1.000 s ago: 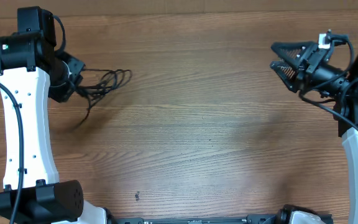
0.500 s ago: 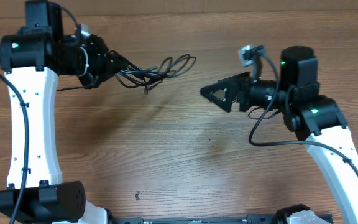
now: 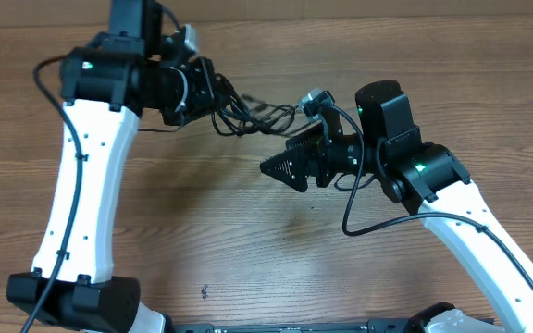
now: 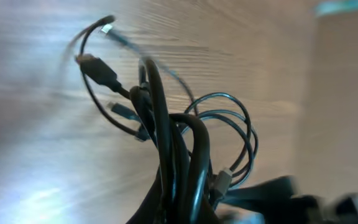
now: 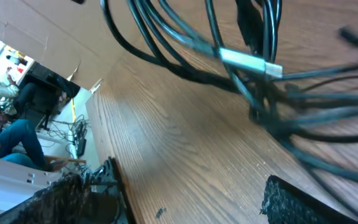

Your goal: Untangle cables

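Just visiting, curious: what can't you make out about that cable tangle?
Overhead: where the left gripper holds the cables, hidden by its own body.
Left wrist: strand count, motion-blurred and cut by bottom edge.
Right wrist: cables leave top and right edges; silvery plug type blurred.

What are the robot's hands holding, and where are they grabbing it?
Left gripper grips the tangled bundle of thin black cables by one end; right gripper, open, holds nothing.
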Robot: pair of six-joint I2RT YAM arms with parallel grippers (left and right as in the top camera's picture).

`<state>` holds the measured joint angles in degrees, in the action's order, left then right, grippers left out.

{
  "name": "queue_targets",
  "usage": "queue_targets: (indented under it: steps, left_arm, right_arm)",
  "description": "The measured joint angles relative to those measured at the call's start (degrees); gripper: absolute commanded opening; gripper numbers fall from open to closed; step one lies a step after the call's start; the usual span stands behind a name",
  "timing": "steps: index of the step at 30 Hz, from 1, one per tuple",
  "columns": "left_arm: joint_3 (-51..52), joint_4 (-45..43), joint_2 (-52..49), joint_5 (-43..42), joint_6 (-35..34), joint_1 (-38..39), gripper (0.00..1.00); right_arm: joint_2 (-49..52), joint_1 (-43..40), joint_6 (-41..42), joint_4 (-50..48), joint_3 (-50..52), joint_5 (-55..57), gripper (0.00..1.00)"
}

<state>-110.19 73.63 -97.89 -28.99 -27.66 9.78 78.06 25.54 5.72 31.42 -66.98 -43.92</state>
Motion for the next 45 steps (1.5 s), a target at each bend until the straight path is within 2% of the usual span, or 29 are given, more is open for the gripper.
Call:
queue_targets:
  steps: [4, 9, 10, 14, 17, 19, 22, 26, 31, 35, 38, 42, 45]
  left_arm:
    - [0.0, 0.5, 0.0, 13.7, 13.5, 4.0, 0.04]
    - [0.0, 5.4, 0.0, 15.9, 31.9, 4.4, 0.04]
    - [0.0, 6.3, 0.0, 14.2, 37.6, 4.3, 0.04]
    - [0.0, 10.8, 0.0, -2.2, 61.9, 4.3, 0.04]
    - [0.0, 14.2, 0.0, -12.5, 75.6, 4.4, 0.04]
    - [0.0, 15.9, 0.0, -16.5, 82.1, 4.3, 0.04]
    - [0.0, 16.5, 0.0, -20.5, 86.5, 4.3, 0.04]
    - [0.0, 16.4, 0.0, -24.4, 88.8, 4.3, 0.04]
    - [0.0, 16.2, 0.0, -24.3, 89.6, 4.3, 0.04]
    - [0.0, 13.9, 0.0, -21.7, 88.9, 4.3, 0.04]
    - [0.0, 10.3, 0.0, -22.3, 85.8, 4.3, 0.04]
    - [0.0, 9.5, 0.0, -30.8, 83.1, 4.9, 0.04]
    - [0.0, 10.9, 0.0, -34.1, 82.4, 7.7, 0.04]
  right_arm:
    - [0.0, 0.0, -2.1, -0.9, 0.0, 0.2, 0.90]
    - [0.0, 0.0, -3.2, -1.9, 0.0, 6.6, 0.90]
    - [0.0, 0.0, -3.3, -1.9, 0.0, 9.6, 0.90]
    - [0.0, 0.0, -3.9, -1.9, 0.0, 21.6, 0.91]
    - [0.0, 0.0, -4.7, -2.0, 0.0, 24.7, 0.91]
    - [0.0, 0.1, -5.2, -2.3, 0.0, 25.3, 0.91]
    - [0.0, 0.1, -5.5, -2.3, 0.0, 25.4, 0.90]
    - [0.0, 0.1, -5.6, -2.3, 0.0, 24.3, 0.87]
    - [0.0, 0.0, -5.7, -2.2, 0.0, 19.2, 0.87]
    - [0.0, 0.0, -5.7, -2.2, 0.0, 14.7, 0.88]
    - [0.0, -0.1, -5.7, -2.1, 0.0, 12.6, 0.88]
    - [0.0, -0.3, -5.6, -1.8, 0.0, 12.5, 0.88]
    - [0.0, -0.3, -3.1, -1.9, 0.0, 17.0, 0.88]
